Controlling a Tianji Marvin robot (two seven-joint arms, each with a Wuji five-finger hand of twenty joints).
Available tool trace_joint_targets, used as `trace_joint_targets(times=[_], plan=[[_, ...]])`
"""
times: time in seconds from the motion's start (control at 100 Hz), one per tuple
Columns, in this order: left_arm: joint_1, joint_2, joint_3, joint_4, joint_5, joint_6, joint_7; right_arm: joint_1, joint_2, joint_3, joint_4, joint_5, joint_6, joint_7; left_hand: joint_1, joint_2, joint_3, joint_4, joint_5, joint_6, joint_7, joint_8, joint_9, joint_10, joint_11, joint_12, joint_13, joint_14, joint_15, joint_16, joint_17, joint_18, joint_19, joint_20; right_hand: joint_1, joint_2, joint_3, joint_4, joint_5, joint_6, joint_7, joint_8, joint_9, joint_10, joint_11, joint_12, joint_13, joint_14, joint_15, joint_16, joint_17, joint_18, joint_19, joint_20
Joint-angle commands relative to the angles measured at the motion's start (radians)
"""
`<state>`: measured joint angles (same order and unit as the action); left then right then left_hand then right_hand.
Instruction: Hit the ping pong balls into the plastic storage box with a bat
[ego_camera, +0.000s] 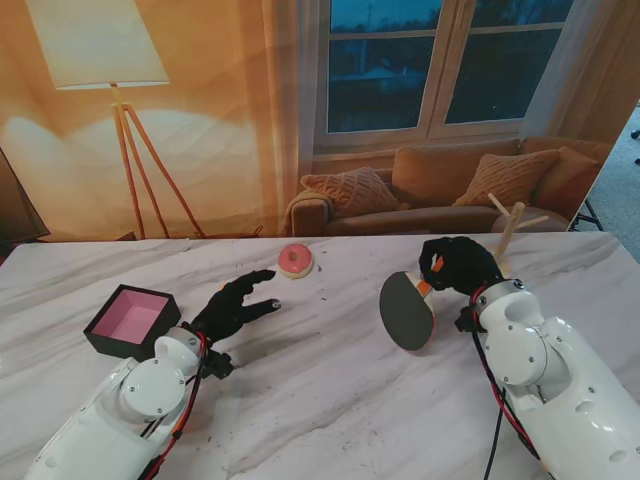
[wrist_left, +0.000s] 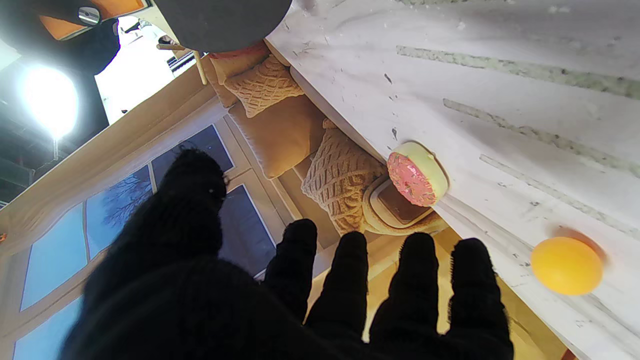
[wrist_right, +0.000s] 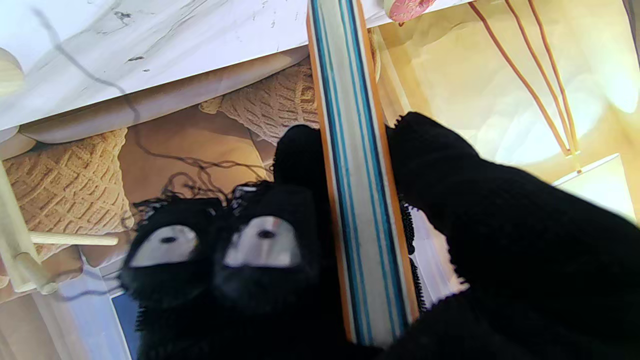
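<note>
We find our right hand (ego_camera: 458, 266), gloved in black, closed around the handle of the bat (ego_camera: 407, 310). The bat's dark round blade hangs at about seven o'clock from that hand, tilted, with its lower edge close to the tabletop (ego_camera: 330, 390); we cannot tell whether it touches. In the right wrist view the bat's striped edge (wrist_right: 361, 200) runs between the thumb and the curled fingers (wrist_right: 260, 250), confirming a firm hold. A wooden peg stand (ego_camera: 510, 228) rises just behind this hand, at about one o'clock from it.

Our left hand (ego_camera: 235, 303), also in a black glove, holds nothing; its fingers are spread and extended toward one o'clock, well above the tabletop. In the left wrist view the fingertips (wrist_left: 352, 250) stand apart from one another. An orange ball (wrist_left: 566, 265) rests on the tabletop below the outermost finger, not touching it; in the stand view we cannot make the ball out.

A pink frosted doughnut (ego_camera: 295, 260) lies on the tabletop beyond the left fingertips, at about one o'clock from them and apart.

The box (ego_camera: 132, 320), black outside and pink inside, sits open at about nine o'clock from the left hand, near the left forearm.
</note>
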<state>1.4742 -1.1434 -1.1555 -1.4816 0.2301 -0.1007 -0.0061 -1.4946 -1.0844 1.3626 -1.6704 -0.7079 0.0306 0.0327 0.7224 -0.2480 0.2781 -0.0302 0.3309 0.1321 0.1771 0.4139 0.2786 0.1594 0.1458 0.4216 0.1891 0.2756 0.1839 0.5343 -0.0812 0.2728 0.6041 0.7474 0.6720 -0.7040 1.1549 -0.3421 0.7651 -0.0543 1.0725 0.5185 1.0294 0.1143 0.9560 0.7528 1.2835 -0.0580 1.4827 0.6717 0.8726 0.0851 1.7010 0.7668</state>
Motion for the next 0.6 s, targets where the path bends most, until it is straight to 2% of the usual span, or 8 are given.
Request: trace_joint_targets(times=[0.0, 0.13, 0.31, 0.59], plan=[[0.005, -0.004, -0.002, -0.004, -0.002, -0.002, -0.011, -0.007, -0.006, -0.010, -0.005, -0.001, 0.005, 0.022, 0.015, 0.017, -0.029, 0.005, 0.037, -0.022, -0.010, -0.006, 0.013, -0.002, -0.015, -0.013, 0.009, -0.001, -0.006, -0.002, -0.013, -0.005, -0.014, 0.008, 0.006, -0.015, 0.072, 0.050, 0.004, -0.017, 0.019, -0.012, 0.002, 0.043, 0.042, 0.008, 0.040, -0.126, 0.063, 0.015, 0.023, -0.024, 0.103, 0.018], [0.004, -0.004, -0.001, -0.004, -0.004, -0.001, -0.012, -0.008, -0.008, -0.018, -0.010, 0.004, 0.009, 0.016, 0.016, 0.020, -0.032, 0.005, 0.037, -0.021, -0.010, -0.007, 0.012, -0.001, -0.016, -0.013, 0.009, -0.001, -0.006, -0.002, -0.013, -0.005, -0.015, 0.008, -0.006, -0.045, 0.085, 0.050, -0.051, -0.011, -0.013, -0.031, -0.052, 0.031, 0.028, 0.016, 0.040, -0.142, 0.057, 0.013, 0.027, -0.032, 0.104, 0.010], [0.003, -0.004, 0.001, -0.005, -0.007, 0.000, -0.013, -0.015, -0.019, -0.029, -0.028, 0.080, 0.048, 0.006, 0.017, 0.022, -0.037, 0.006, 0.037, -0.021, -0.010, -0.007, 0.012, 0.000, -0.016, -0.013, 0.008, 0.000, -0.007, -0.002, -0.013, -0.005, -0.015, 0.008, -0.036, -0.057, 0.098, 0.054, -0.138, 0.023, -0.057, -0.048, -0.145, 0.035, 0.007, 0.017, 0.040, -0.133, 0.026, -0.005, 0.007, -0.032, 0.091, 0.000], [0.002, -0.005, 0.003, -0.005, -0.010, 0.003, -0.013, -0.030, -0.023, -0.028, -0.044, 0.116, 0.047, 0.000, 0.022, 0.027, -0.043, 0.006, 0.038, -0.021, -0.010, -0.007, 0.012, 0.001, -0.017, -0.013, 0.009, 0.002, -0.007, -0.002, -0.013, -0.005, -0.016, 0.009, -0.082, -0.046, 0.108, 0.069, -0.184, 0.047, -0.125, -0.010, -0.224, 0.030, 0.009, 0.002, 0.028, -0.108, -0.035, -0.052, -0.041, -0.024, 0.055, -0.004]])
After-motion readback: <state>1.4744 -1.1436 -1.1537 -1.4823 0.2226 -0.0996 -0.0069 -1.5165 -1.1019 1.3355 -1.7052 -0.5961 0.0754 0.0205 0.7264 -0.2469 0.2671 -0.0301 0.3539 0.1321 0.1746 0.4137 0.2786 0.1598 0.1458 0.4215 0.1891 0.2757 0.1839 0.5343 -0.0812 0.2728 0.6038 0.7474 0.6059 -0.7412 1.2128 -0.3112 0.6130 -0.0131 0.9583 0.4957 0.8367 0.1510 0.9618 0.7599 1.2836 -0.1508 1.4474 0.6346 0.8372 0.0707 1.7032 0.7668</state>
